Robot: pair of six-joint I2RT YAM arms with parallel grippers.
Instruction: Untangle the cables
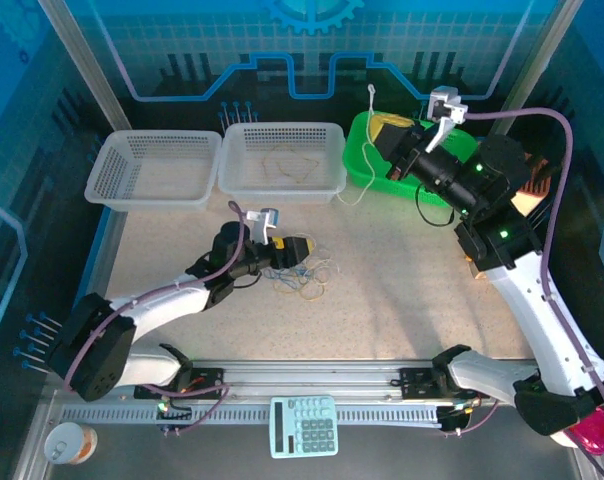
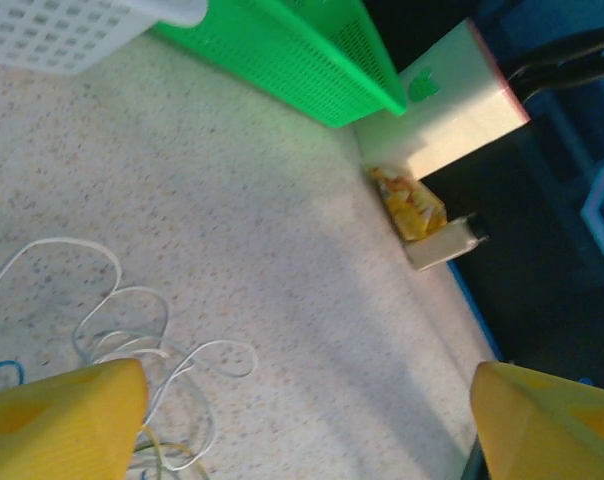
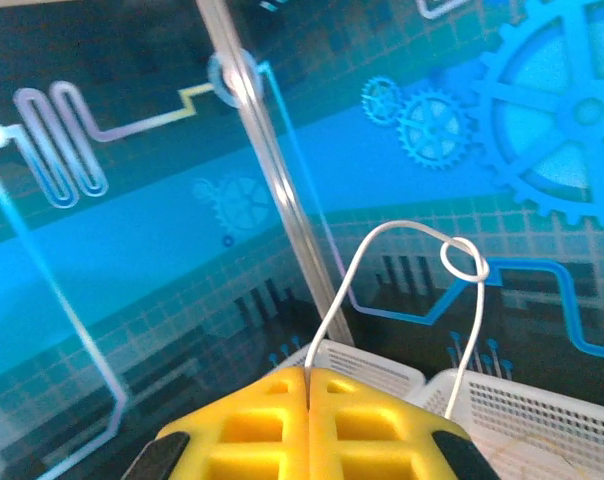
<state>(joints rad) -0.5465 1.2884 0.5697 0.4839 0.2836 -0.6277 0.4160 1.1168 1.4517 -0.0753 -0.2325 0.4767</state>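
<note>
Jaws of the raised right arm (image 1: pixel 542 300) pinch a white cable (image 3: pixel 407 224) upward.

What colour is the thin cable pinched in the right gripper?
White: the thin looped cable shows best in right wrist view.

Wore white shells on the long links of the left arm (image 1: pixel 172 297) and right arm (image 1: pixel 542 300), black at the joints, purple wires (image 1: pixel 512 114) alongside. Showed small green lights (image 1: pixel 501 234). Ended in yellow, grid-ribbed claw fingers (image 3: pixel 252 430).
</note>
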